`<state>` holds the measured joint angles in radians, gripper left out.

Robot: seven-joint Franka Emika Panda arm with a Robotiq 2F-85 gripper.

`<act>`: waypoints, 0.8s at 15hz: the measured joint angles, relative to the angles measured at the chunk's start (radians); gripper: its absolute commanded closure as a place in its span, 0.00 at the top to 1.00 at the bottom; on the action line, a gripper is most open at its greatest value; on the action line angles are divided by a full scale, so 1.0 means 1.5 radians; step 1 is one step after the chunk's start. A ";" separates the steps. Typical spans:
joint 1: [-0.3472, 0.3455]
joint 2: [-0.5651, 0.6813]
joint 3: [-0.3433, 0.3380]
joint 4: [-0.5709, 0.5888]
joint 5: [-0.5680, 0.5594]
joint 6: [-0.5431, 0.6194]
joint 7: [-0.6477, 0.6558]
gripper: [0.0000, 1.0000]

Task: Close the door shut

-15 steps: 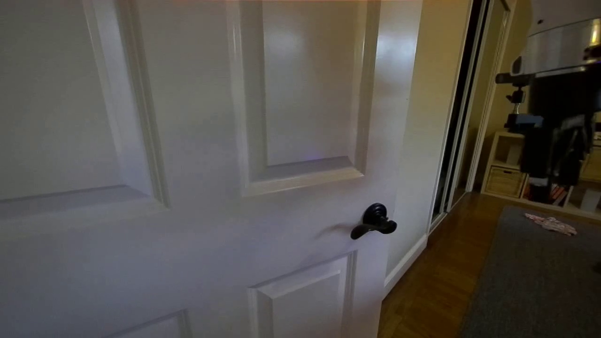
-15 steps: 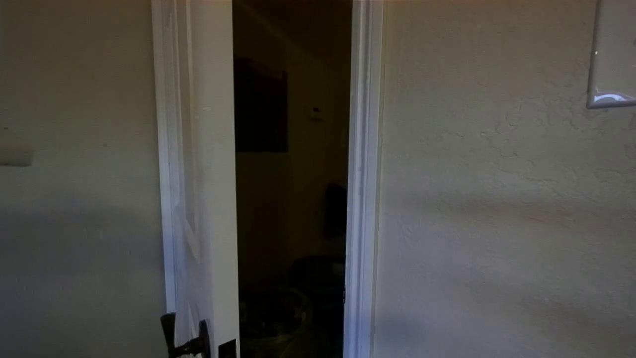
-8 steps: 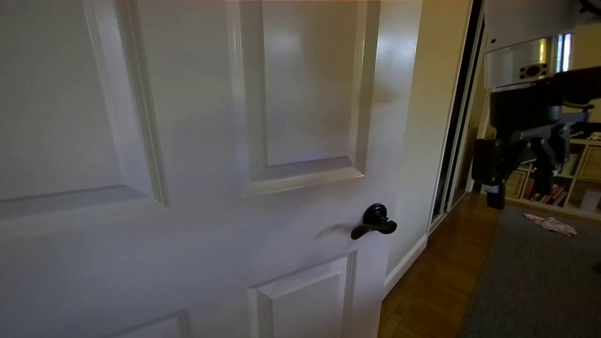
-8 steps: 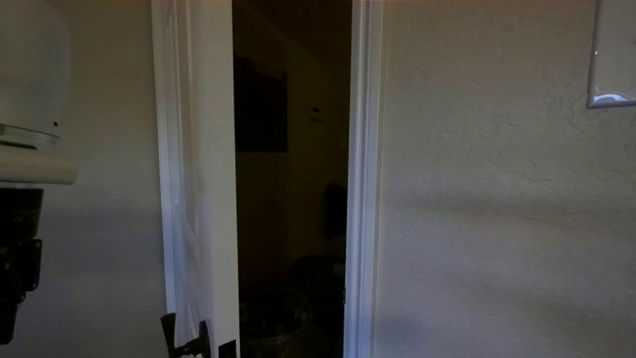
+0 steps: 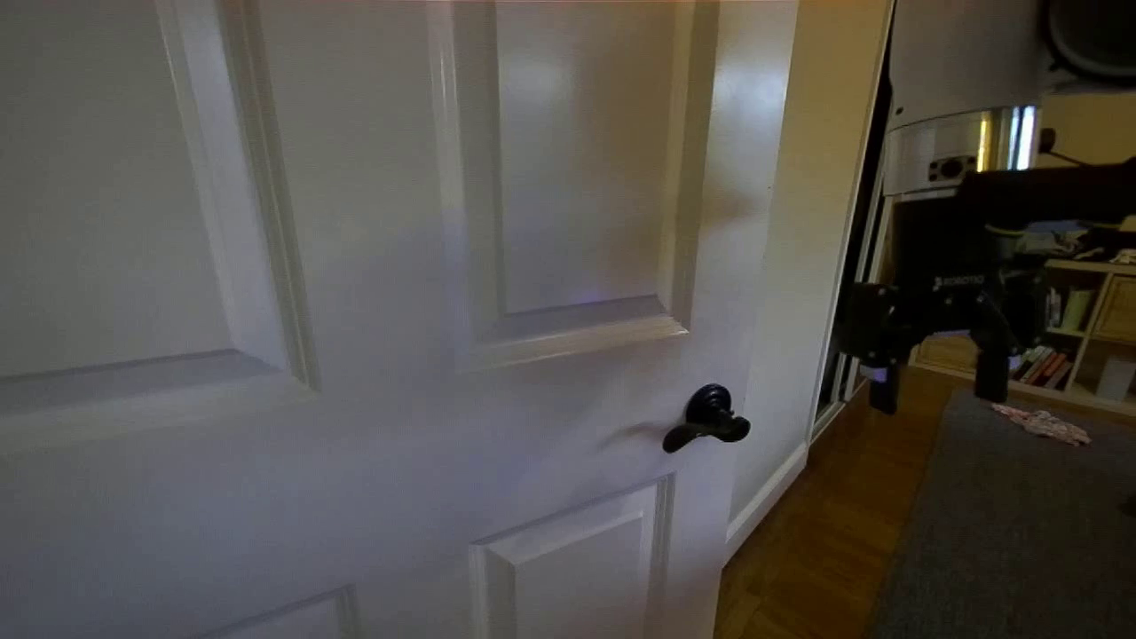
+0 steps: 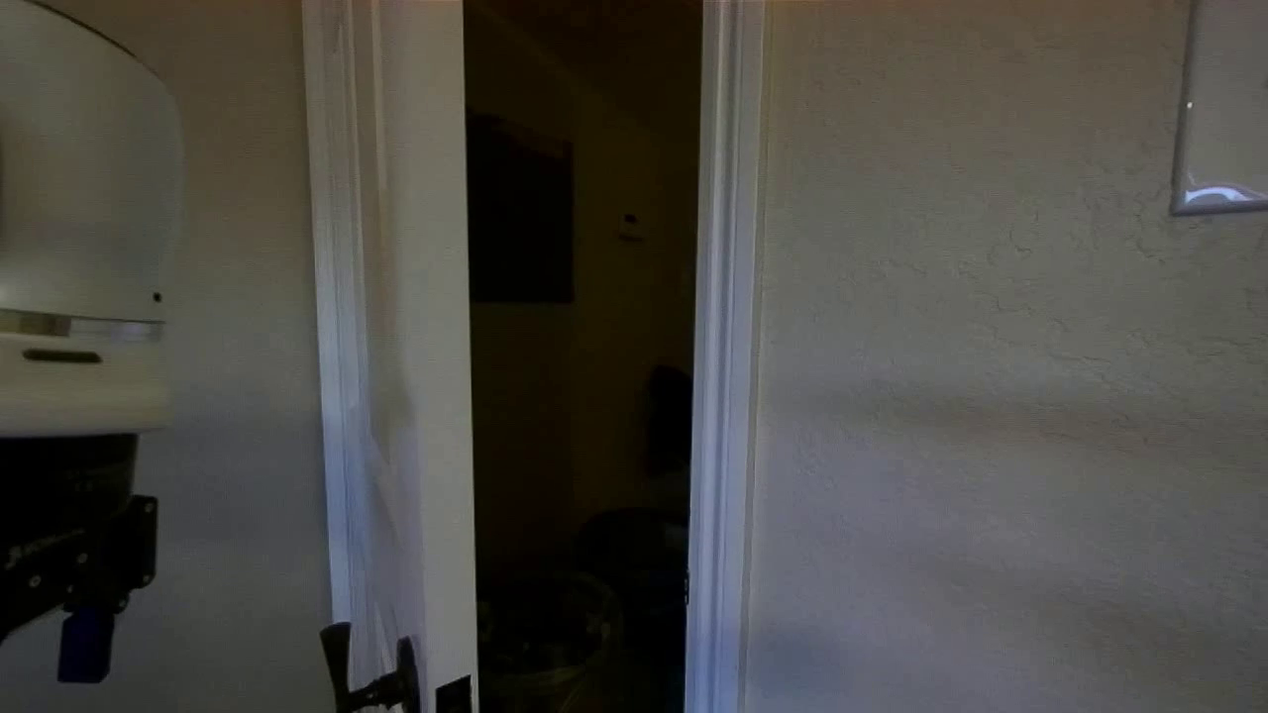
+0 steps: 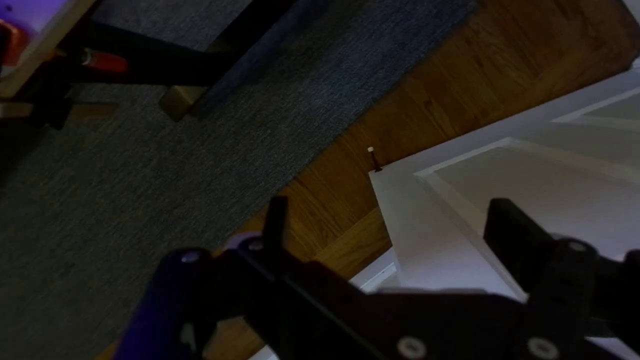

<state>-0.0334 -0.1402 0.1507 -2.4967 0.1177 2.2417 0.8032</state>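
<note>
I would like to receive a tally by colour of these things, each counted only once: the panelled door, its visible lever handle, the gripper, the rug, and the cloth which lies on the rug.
White: 1 (door)
Black: 2 (lever handle, gripper)
Grey: 1 (rug)
Pinkish: 1 (cloth)
Total: 5

Grey rug (image 5: pixel 1003 532) and wooden floor (image 5: pixel 812 550) past the edge of a desk (image 7: pixel 47 40).
In the wrist view a red object (image 7: pixel 17 42), only partly seen, sits just inside that edge; beyond it spreads the rug, then the floor. In an exterior view a crumpled pinkish cloth (image 5: pixel 1043 424) lies on the rug, near a low bookshelf (image 5: pixel 1084 265) with leaning books (image 5: pixel 1045 366).
</note>
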 measured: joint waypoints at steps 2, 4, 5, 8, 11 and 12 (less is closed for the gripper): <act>0.005 0.039 0.000 0.003 0.034 0.053 0.044 1.00; 0.014 0.073 0.000 0.004 0.061 0.107 0.091 1.00; 0.020 0.087 0.000 0.005 0.070 0.136 0.118 1.00; 0.043 0.121 0.000 0.005 0.090 0.237 0.197 1.00; 0.062 0.141 -0.001 0.005 0.086 0.343 0.278 1.00; 0.068 0.147 -0.004 0.005 0.079 0.377 0.307 1.00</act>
<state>0.0679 0.0796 0.1446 -2.4899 0.2361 2.8064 1.2631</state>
